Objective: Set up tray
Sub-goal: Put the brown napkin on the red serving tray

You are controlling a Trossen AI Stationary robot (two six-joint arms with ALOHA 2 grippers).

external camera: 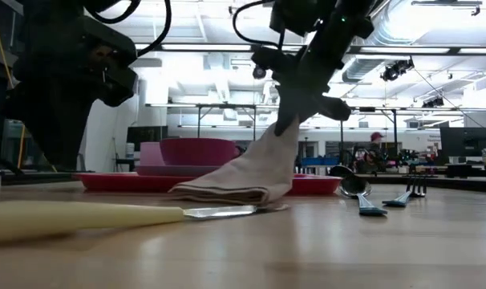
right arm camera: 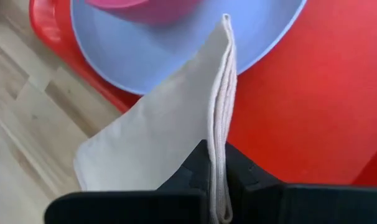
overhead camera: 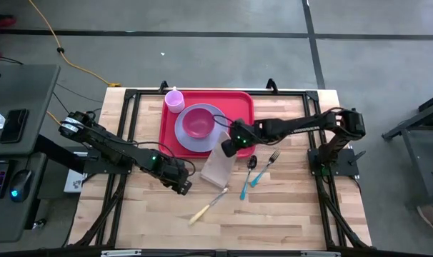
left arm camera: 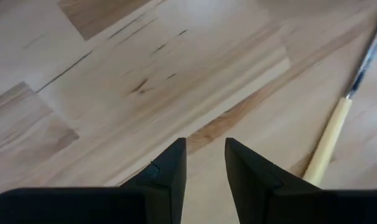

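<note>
The right claw (overhead camera: 229,145) pinches a folded beige napkin (overhead camera: 218,166) at the near right edge of the tray (overhead camera: 241,107), far centre on the counter (overhead camera: 288,207). The left claw (overhead camera: 182,187) hovers spread beside a knife (overhead camera: 208,205).

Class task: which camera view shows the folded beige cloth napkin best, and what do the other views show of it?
The low view: the folded beige cloth napkin hangs from the shut right gripper, lower end on the table. The right wrist view shows its pinched edge close up, the high view only its outline, the left wrist view nothing.
</note>
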